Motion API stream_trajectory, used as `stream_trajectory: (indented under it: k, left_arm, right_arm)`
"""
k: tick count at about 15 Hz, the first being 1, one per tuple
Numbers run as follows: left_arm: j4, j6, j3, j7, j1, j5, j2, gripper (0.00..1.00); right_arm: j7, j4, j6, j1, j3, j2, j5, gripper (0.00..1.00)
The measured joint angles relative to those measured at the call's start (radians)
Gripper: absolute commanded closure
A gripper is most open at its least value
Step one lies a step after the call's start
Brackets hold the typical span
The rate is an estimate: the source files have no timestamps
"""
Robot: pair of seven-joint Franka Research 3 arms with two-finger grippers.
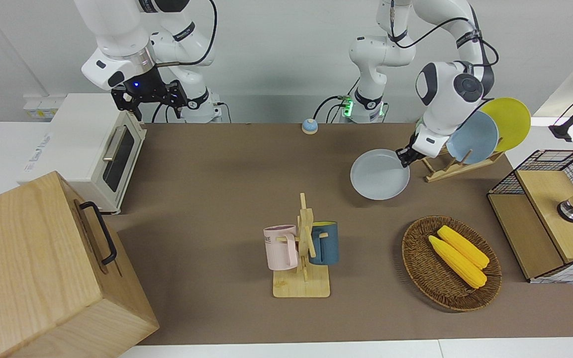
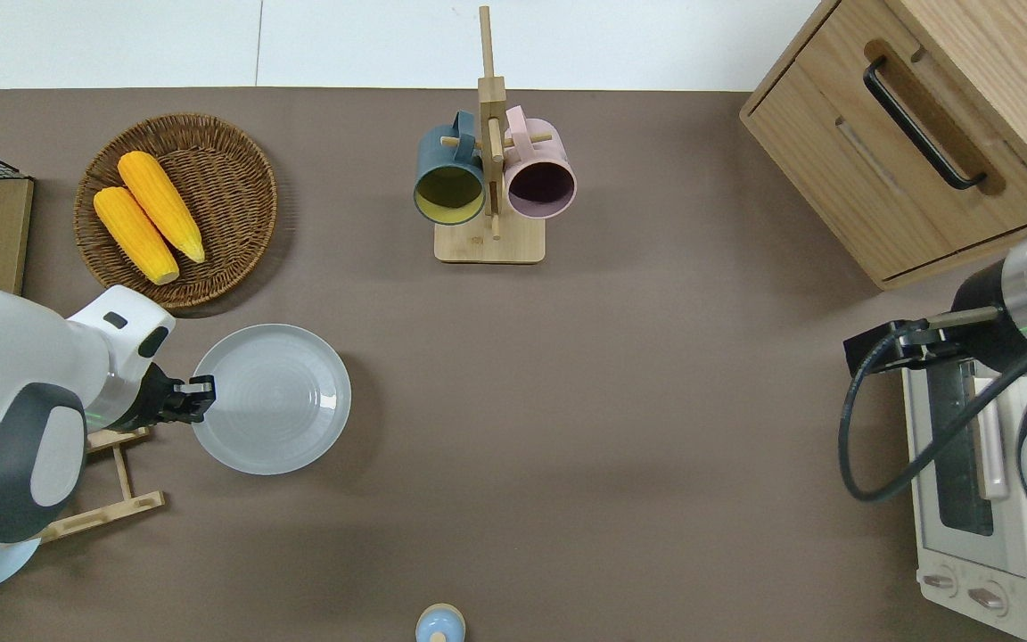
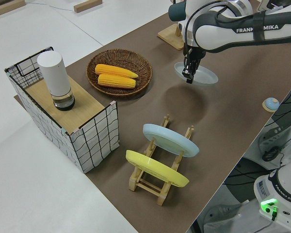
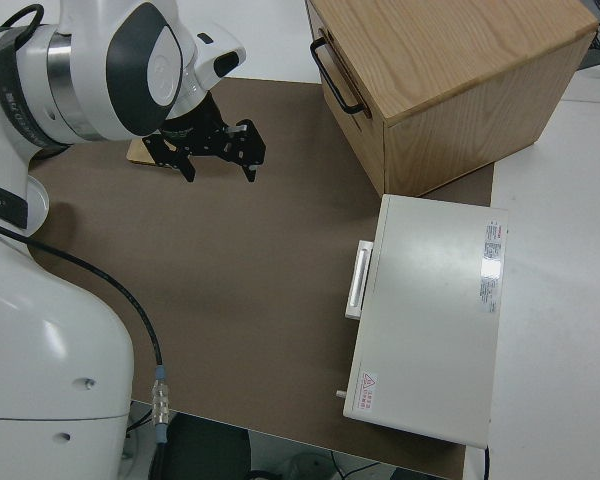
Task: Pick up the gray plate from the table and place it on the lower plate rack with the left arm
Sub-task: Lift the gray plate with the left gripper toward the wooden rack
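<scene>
Gray plate [image 2: 273,399] lifted clear of tabletop [image 2: 620,401], rim clamped in left pincer [image 2: 201,395]; side view reveals shadow beneath. Wooden plate rack [image 3: 161,171] nearby. Right arm parked, pincer [image 4: 220,150] spread.

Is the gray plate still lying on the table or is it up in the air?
Up in the air. The left gripper pinches the gray plate by its rim, and in the left side view its shadow lies apart from it on the table.
</scene>
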Motion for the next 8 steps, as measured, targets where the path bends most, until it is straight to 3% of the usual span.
stream_trajectory:
  k: [8]
  left_arm:
    - [0.202,-0.267,0.003,0.000,0.000,-0.015,-0.038,1.00]
  right_arm:
    - [0.000,0.000,0.000,0.000,0.000,0.000,0.000,0.017]
